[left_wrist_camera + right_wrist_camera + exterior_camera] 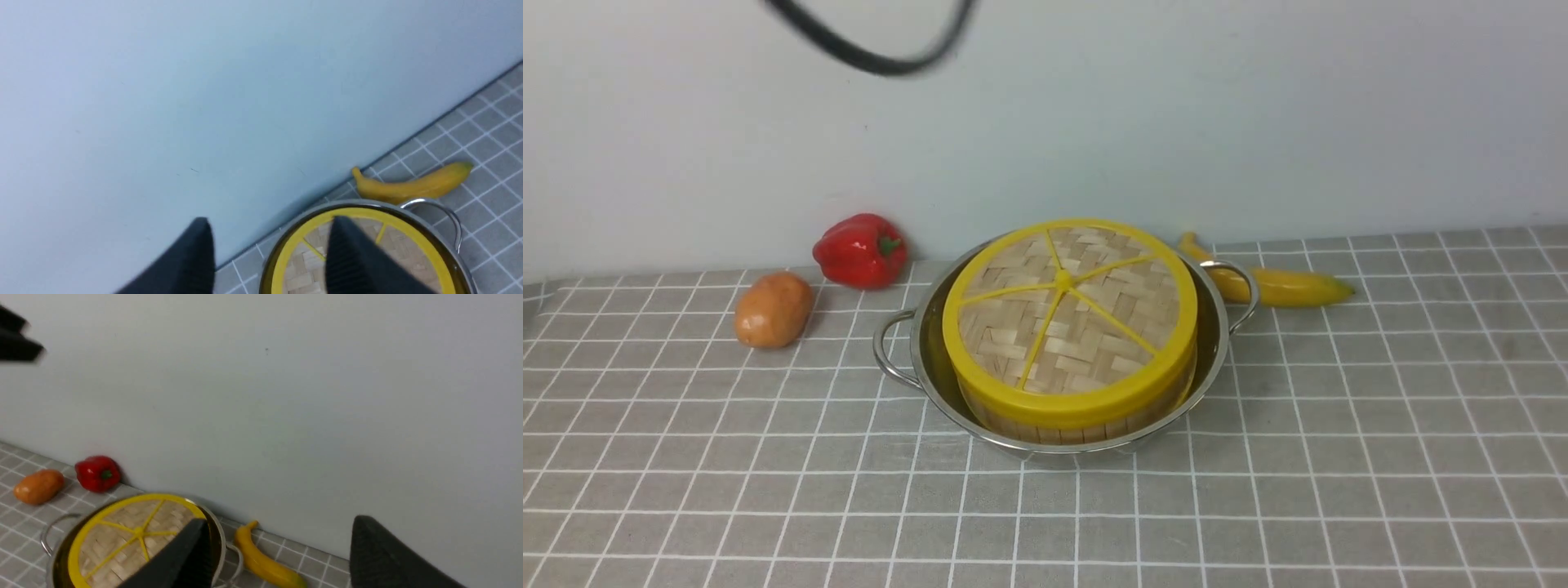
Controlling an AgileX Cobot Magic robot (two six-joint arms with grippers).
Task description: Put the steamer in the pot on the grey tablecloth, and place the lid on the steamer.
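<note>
The shiny steel pot [1217,343] stands on the grey tablecloth [1339,457] near the back wall. The bamboo-slat steamer [1086,426] sits inside it. The woven lid [1070,314] with its yellow rim and spokes lies on top of the steamer. Neither gripper shows in the front view. In the left wrist view my left gripper [269,228] is open and empty, raised above the lid [404,249] and pot [453,220]. In the right wrist view my right gripper [278,528] is open and empty, high above the pot [218,535] and lid [130,535].
A red pepper [860,250] and a potato [773,309] lie left of the pot by the wall. A banana [1278,282] lies right of it. A black cable [874,53] hangs at the top of the front view.
</note>
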